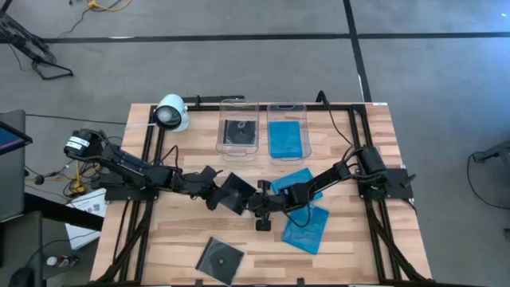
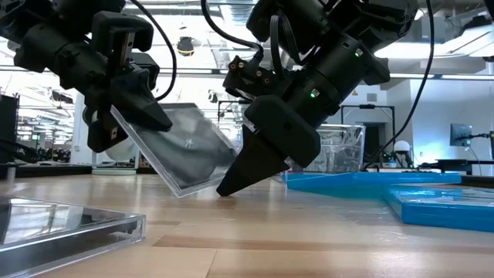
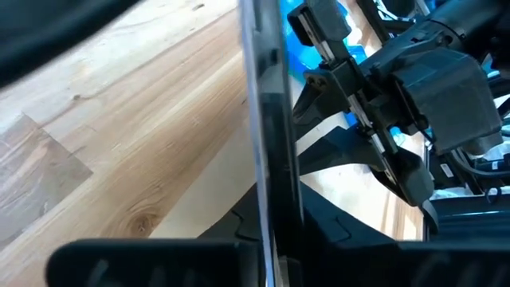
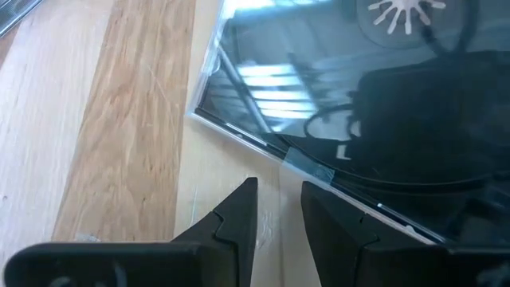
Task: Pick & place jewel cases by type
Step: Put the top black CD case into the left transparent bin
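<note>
High view: left end effector point(image 1: 217, 194) clamps black jewel case point(image 1: 236, 191) mid-bench point(image 1: 183, 239), right end effector point(image 1: 260, 209) beside it.
Low view: case tilted, bottom corner on bench.
Right wrist view: fingers point(image 4: 231, 219) slightly parted, holding nothing.

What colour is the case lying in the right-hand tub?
Translucent bright blue case in the right tub; clearest in the high view.

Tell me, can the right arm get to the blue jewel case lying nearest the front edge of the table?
Probably yes. That blue jewel case lies flat and uncovered right beside the right end effector, which carries nothing. It would first have to back off from the black case tilted in the shut left end effector.
</note>
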Tool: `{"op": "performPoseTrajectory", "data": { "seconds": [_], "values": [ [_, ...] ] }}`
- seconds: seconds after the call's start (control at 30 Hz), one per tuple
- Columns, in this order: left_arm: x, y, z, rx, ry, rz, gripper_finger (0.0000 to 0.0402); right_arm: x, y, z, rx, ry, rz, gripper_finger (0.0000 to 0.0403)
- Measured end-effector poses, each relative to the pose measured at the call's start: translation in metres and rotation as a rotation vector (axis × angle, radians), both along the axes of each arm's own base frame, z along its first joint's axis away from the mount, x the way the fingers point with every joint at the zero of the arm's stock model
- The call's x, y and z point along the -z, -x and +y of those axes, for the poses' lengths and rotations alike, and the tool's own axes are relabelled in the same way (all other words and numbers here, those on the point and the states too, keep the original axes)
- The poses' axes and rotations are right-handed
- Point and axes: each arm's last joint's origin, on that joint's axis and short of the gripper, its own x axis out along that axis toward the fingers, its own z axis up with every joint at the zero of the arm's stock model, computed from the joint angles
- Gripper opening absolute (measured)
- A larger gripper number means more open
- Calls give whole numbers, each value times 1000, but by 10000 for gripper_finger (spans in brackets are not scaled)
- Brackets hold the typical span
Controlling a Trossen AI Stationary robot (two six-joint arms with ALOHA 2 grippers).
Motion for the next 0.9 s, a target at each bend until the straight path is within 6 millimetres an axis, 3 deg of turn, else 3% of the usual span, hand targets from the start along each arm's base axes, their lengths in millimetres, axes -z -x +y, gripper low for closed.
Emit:
{"op": "performPoseTrajectory", "data": {
  "seconds": [0.9],
  "values": [
    [-4, 0, 1, -1, -59, -28, 22, 0, 1, 3, -8, 2, 0, 95]
  ]
}}
